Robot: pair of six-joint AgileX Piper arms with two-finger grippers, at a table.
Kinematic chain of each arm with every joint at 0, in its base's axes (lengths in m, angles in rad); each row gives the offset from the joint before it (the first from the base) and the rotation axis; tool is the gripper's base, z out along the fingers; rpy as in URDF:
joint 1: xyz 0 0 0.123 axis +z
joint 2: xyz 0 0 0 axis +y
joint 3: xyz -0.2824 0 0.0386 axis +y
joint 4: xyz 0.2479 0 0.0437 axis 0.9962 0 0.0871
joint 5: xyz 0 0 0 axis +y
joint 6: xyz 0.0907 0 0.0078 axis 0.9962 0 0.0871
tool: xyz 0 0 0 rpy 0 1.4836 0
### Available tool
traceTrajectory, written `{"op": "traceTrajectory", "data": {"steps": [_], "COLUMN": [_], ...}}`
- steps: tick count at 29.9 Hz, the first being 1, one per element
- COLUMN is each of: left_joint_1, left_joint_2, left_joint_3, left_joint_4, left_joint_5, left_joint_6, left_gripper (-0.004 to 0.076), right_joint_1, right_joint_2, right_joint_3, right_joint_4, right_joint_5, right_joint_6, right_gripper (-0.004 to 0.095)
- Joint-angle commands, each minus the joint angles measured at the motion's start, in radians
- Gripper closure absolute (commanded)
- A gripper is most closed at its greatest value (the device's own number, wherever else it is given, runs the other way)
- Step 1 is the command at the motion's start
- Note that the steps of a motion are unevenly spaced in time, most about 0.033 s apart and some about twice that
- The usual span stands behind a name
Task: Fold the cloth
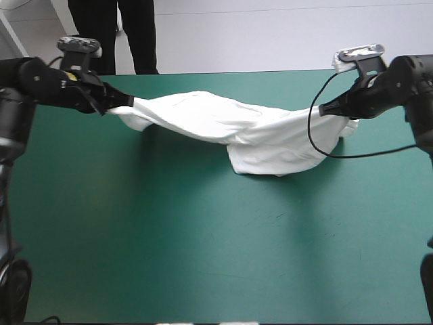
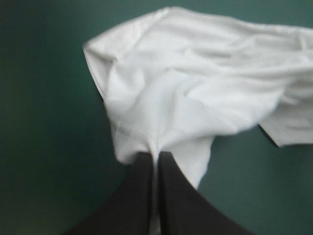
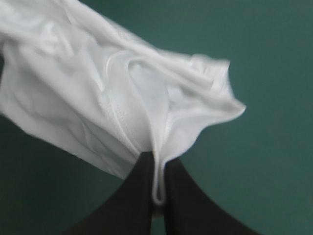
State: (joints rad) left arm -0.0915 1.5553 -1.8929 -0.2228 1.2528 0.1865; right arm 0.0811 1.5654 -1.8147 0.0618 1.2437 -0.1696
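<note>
The white T-shirt (image 1: 230,128) hangs stretched between both arms over the far half of the table, its middle sagging above the teal-green cover. My left gripper (image 1: 124,101) is shut on the T-shirt's left end, raised off the table. My right gripper (image 1: 327,108) is shut on the right end at similar height. In the left wrist view the black fingers (image 2: 142,191) pinch a bunched edge of the T-shirt (image 2: 195,83), which spreads ahead of the left gripper (image 2: 156,157). In the right wrist view a hemmed fold of the T-shirt (image 3: 98,98) passes between the fingers (image 3: 139,196) of the right gripper (image 3: 157,161).
The table (image 1: 203,250) shows bare teal-green cover across the whole near half. Its far edge runs just behind the shirt.
</note>
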Motion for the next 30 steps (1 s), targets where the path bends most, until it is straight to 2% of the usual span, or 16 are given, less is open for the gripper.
{"op": "traceTrajectory", "data": {"steps": [1,6,13,16,21,30], "left_joint_1": [-0.005,-0.005,-0.023,-0.024,-0.024,-0.026], "left_joint_2": [-0.219,-0.444,-0.704,-0.756,-0.707,-0.434], "left_joint_3": [-0.031,-0.04,-0.04,-0.033,-0.01,-0.01], "left_joint_4": [0.014,0.048,0.08,0.073,0.061,0.003], "left_joint_5": [0.034,0.034,0.034,0.036,0.036,0.034], "left_joint_6": [0.012,0.012,0.01,-0.05,-0.054,-0.022], "left_gripper": [0.0746,0.0746,0.0746,0.0746,0.0746,0.0746], "right_joint_1": [-0.004,-0.004,0.057,0.058,0.058,0.058], "right_joint_2": [-0.205,-0.423,-0.683,-0.743,-0.734,-0.48], "right_joint_3": [-0.031,-0.033,-0.033,-0.033,-0.033,-0.033], "right_joint_4": [-0.062,-0.062,-0.062,-0.076,-0.089,-0.092], "right_joint_5": [-0.017,-0.092,-0.094,-0.094,-0.094,-0.094], "right_joint_6": [0.014,0.018,0.048,0.055,0.067,0.055], "right_gripper": [0.0915,0.0915,0.0915,0.0915,0.0915,0.0921]}}
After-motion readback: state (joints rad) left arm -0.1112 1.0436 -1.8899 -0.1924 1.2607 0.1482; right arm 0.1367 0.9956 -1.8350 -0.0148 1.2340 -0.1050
